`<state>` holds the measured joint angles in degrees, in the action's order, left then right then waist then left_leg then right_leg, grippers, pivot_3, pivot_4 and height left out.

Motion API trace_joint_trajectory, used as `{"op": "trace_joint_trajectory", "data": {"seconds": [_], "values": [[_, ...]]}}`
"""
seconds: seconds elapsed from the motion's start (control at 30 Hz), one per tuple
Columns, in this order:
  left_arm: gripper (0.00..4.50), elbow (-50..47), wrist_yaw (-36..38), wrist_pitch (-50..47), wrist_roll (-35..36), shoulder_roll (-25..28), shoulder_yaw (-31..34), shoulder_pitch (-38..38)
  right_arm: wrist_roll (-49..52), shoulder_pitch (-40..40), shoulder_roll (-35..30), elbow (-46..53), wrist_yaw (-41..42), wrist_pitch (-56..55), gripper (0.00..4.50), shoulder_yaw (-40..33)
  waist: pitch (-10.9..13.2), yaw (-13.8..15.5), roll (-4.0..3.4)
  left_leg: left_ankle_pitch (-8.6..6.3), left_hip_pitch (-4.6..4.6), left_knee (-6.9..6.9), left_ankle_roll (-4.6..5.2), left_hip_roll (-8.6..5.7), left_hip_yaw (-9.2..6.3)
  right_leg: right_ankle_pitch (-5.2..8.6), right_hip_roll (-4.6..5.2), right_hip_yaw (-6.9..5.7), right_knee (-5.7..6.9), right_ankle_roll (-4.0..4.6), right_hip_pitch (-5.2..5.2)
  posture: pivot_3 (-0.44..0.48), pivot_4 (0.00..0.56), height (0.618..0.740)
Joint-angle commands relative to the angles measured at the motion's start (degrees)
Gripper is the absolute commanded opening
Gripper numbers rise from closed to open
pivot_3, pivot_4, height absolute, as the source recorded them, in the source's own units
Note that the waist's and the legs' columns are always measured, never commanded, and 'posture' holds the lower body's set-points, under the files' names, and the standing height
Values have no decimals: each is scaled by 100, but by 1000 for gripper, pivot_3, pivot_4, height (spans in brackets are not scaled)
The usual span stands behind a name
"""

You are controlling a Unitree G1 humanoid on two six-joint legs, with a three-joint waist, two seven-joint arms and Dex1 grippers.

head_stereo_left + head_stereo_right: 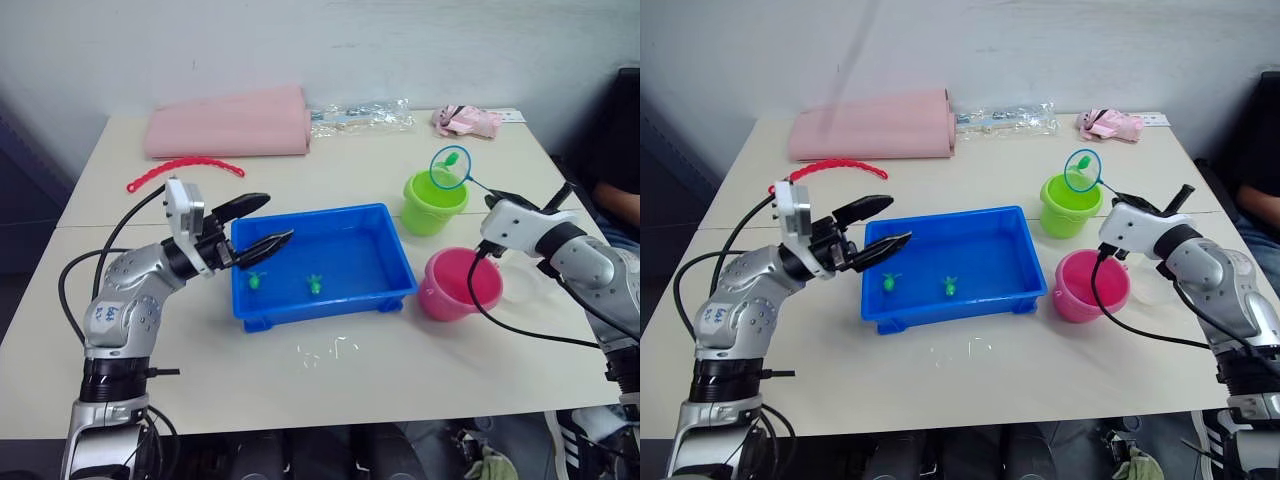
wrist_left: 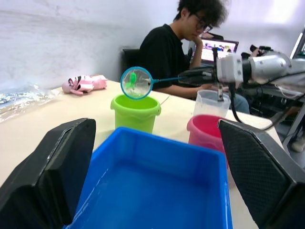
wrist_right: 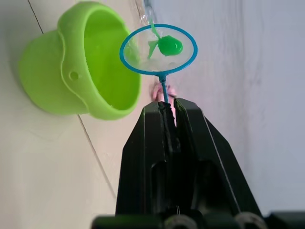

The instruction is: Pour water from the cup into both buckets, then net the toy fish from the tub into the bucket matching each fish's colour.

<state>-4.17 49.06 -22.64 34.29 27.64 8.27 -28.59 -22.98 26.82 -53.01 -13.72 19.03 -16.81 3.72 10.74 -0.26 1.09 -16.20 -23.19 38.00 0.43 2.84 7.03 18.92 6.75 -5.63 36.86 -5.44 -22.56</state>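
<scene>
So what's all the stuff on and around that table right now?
Tub: one, bright blue, table centre, water inside.
Toy fish: two green in the tub; one green in the net.
Net: one, blue hoop, held over the green bucket.
Buckets: one lime green; one pink, beside the tub.
Cup: one, clear, right of the pink bucket.
Folded cloth: one, pink, far edge.
Beaded strip: one, red.
Plastic wrapper: one, clear.
Small pink toy: one.
Person: seated beside the table.
Left pincer: open, over the tub's edge.
Right pincer: shut on the net's handle.
</scene>
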Motion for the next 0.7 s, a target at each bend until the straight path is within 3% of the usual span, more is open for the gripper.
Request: {"op": "trace_joint_trajectory", "data": {"seconds": [0.03, 0.3, 0.43, 0.57, 0.7], "values": [[4452, -168, -78, -71, -161, 35, -215, -283, -607, 203, -303, -237, -459, -543, 0, 48, 0, -3, 0, 1, 0, 0, -1, 0, 0, 0, 0, 0, -1, 0, 0, 0, 150, 740], [4452, -22, -162, -137, -356, -62, -474, -588, -1304, 286, -481, -625, -860, -869, 0, 192, 0, -12, 0, 6, 0, 0, -8, 2, 0, 0, -8, 4, 0, 0, 0, 0, 150, 740], [4452, -2, -73, -59, -381, -42, -471, -502, -1125, 287, -389, -700, -1015, -954, 0, 32, 0, -15, 0, 8, 1, 0, -12, 5, -1, 0, -12, 5, 1, 0, -1, 0, 150, 740], [4452, -85, 291, 175, -287, 162, -253, -178, 174, 279, -85, -474, -487, -1025, 0, -325, 0, -23, 0, 8, 1, 0, -12, 5, -1, 0, -13, 8, 2, 0, -1, 0, 150, 740], [4452, -69, 982, 562, -181, 671, 157, 390, 2537, 113, 172, 511, 1621, -99, 0, -364, 1, -109, -1, 9, 4, -4, -12, 13, -3, 1, -22, 9, 1, 2, 0, 0, 150, 740]]}}
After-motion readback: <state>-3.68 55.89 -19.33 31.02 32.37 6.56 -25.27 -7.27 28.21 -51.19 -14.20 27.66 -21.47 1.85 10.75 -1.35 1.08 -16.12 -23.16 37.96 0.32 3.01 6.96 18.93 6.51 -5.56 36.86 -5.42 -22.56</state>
